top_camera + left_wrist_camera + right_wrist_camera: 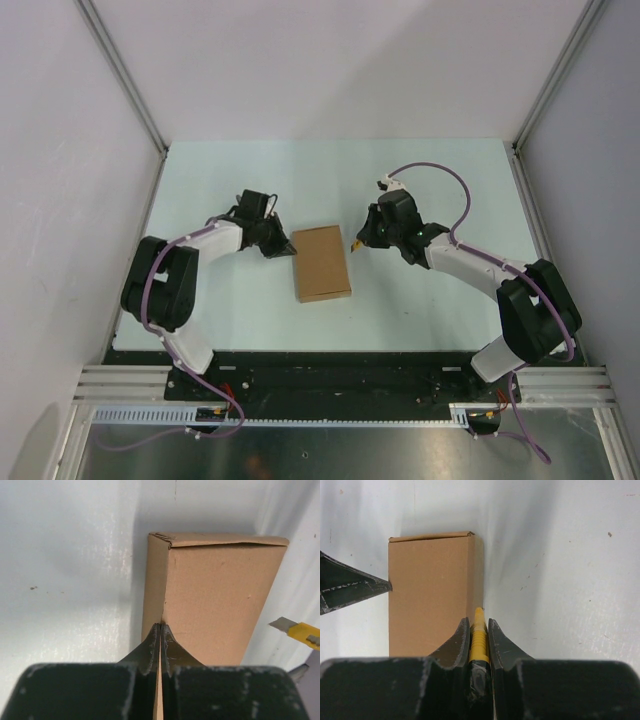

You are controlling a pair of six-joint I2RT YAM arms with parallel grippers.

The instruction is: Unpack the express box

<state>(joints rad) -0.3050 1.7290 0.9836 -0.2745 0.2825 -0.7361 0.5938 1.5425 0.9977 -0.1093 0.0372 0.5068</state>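
Cardboard box (322, 263) lies flat mid-table (430, 300), between the two arms; likely light, stiff yet easily dented, smooth-faced — best held across its long sides, or by the tucked flap at one short end; left gripper (160, 630) pressed together, empty, tips at the box's left side; right gripper (479, 627) clamped on the yellow knife (299, 631) — one box, one knife, two grippers

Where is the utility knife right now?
The utility knife is clamped in the right gripper, just right of centre in the top view. Its tip is beside the right-hand edge of the express box, near the box's far corner.
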